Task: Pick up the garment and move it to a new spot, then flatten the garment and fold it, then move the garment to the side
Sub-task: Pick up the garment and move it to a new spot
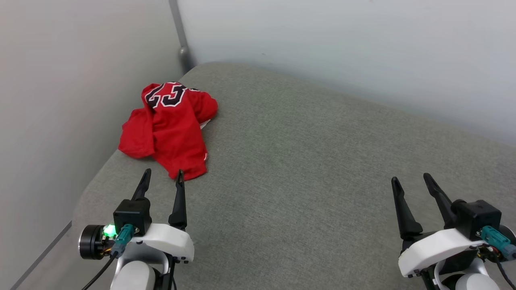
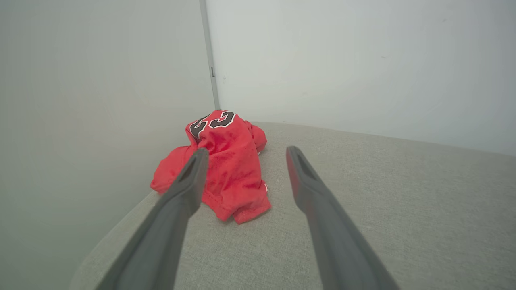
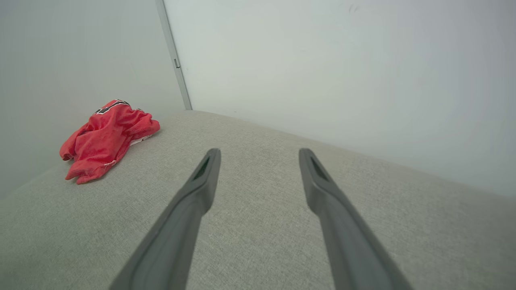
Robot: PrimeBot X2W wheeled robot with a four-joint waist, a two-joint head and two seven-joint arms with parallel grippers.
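The garment [image 1: 169, 125] is a red jersey crumpled in a heap at the far left of a grey padded surface [image 1: 314, 161], close to the left wall. Black white-outlined numbers show on its upper fold. My left gripper [image 1: 163, 174] hovers open just short of its near hem, fingers pointing at it and holding nothing. From the left wrist, the garment [image 2: 229, 169] lies between and beyond the spread fingertips [image 2: 200, 155]. My right gripper [image 1: 409, 179] stands open and empty at the lower right, far from the garment [image 3: 107, 139].
Pale walls rise close behind and to the left of the surface, meeting at a grey corner post [image 1: 181, 36]. The surface's rounded left edge [image 1: 86, 185] drops to the floor. Bare grey fabric stretches from the garment to the right gripper.
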